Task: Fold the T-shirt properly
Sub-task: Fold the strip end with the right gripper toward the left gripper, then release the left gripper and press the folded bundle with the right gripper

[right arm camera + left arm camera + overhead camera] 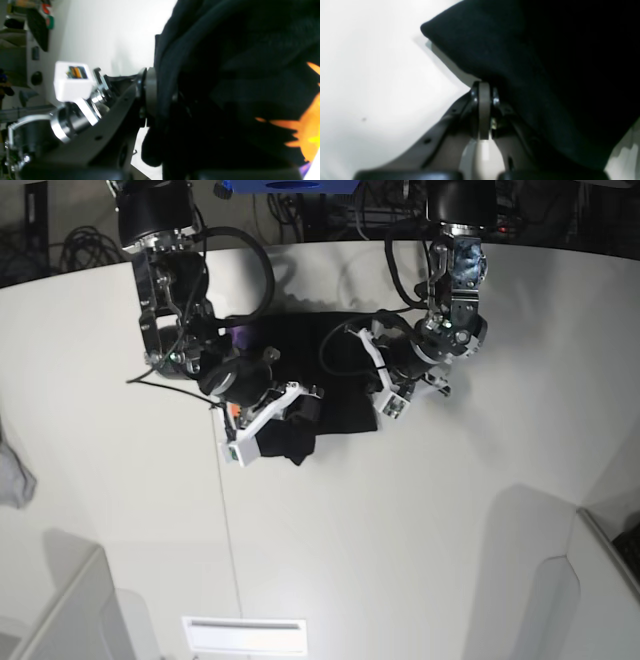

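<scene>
Two black arms (165, 290) with silver metal joints and looping black cables carry white camera boxes (72, 81) near dark grey grippers (485, 100) with pale pads, shiny screws and small round holes.

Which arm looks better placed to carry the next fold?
Probably the right gripper: it pinches a raised, bunched corner of the black cotton T-shirt. The left gripper is shut low at the flat edge.
</scene>
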Available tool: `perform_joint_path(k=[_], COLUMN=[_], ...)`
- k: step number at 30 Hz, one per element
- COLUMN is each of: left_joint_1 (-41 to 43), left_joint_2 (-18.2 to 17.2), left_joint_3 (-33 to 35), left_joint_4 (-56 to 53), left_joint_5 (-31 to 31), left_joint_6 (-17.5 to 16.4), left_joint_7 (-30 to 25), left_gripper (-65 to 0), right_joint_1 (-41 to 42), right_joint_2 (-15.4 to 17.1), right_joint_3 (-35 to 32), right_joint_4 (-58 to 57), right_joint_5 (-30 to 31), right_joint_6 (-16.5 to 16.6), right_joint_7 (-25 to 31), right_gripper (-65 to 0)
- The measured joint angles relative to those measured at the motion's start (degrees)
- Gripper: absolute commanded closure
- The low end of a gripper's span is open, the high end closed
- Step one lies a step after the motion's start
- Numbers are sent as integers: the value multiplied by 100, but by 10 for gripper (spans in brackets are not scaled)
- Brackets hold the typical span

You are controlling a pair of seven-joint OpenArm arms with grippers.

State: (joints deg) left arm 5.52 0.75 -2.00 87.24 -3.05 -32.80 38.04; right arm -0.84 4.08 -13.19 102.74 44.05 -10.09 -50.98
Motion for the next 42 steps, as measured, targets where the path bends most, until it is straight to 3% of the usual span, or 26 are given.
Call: perform_joint_path(k=[20,27,34,39,42], left_joint_1=[94,492,1198,1615,1943], left_joint_2=[-20,-221,-588,-966,-1231], left_joint_3=[-70,-782,-1777,-2673,-3067], left_joint_4=[153,839,1408,1453,1456], left_joint_5=[-2,116,-566,-1661,-2094], left_joint_6=[-15,0,-39,-22,-17], left_joint_7=[52,240,254,225,245], left_gripper=[0,0,0,0,0], right_joint_1=[15,0,26,20,13], right_joint_2=[-26,-20,-33,-28,-28], right_joint_3=[-433,-428,-435,-428,-431], right_joint_4=[-245,-345,-769,-826,-796], right_joint_5=[28,28,28,33,39], right_joint_6=[2,0,0,0,0], right_joint_7=[26,37,42,68,133], right_gripper=[0,0,0,0,-86])
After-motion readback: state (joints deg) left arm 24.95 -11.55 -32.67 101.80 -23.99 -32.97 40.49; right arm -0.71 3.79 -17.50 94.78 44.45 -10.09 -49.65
